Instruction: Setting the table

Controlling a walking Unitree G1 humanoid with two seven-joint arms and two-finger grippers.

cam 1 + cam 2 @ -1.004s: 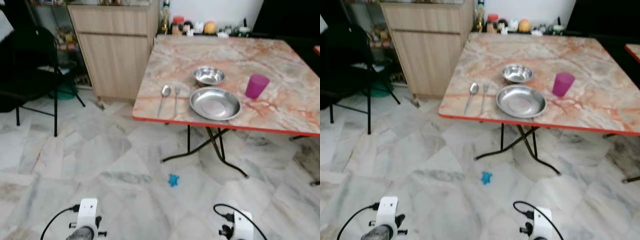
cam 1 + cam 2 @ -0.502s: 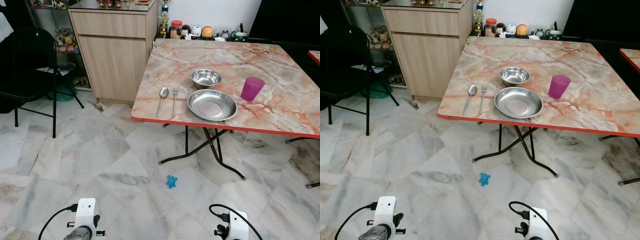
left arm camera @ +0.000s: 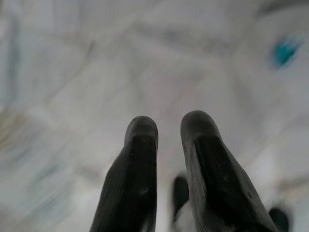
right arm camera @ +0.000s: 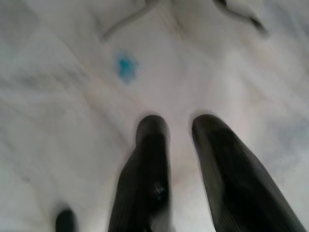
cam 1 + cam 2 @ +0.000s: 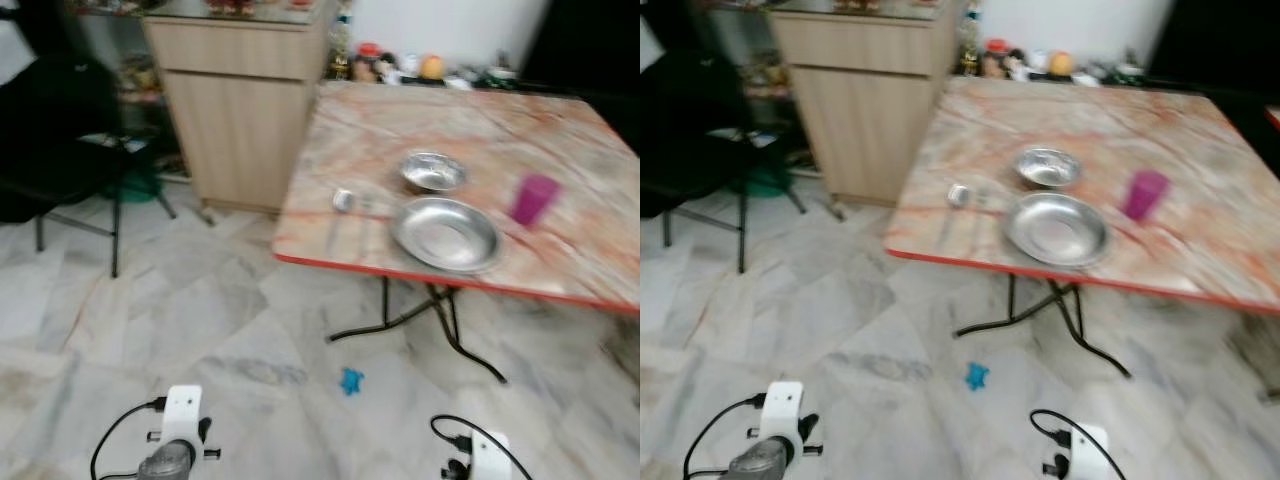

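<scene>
A marble-patterned table (image 5: 480,120) with a red edge stands ahead to the right. Near its front edge lie a steel plate (image 5: 445,233), a steel bowl (image 5: 433,171) behind it, a purple cup (image 5: 533,198) to the right, and a spoon (image 5: 343,200) and a blurred fork (image 5: 365,212) to the left. Both arms hang low, far short of the table. My left gripper (image 3: 169,123) points at the floor, fingers slightly apart and empty. My right gripper (image 4: 179,124) does the same, open with nothing in it.
A wooden cabinet (image 5: 235,90) stands left of the table, with a black chair (image 5: 60,130) further left. A small blue thing (image 5: 350,380) lies on the marble floor below the table edge. Folding table legs (image 5: 440,310) reach down to the floor.
The whole picture has shifted and gone blurred, so the camera is moving. The tableware lies as before, and both arms still hang low.
</scene>
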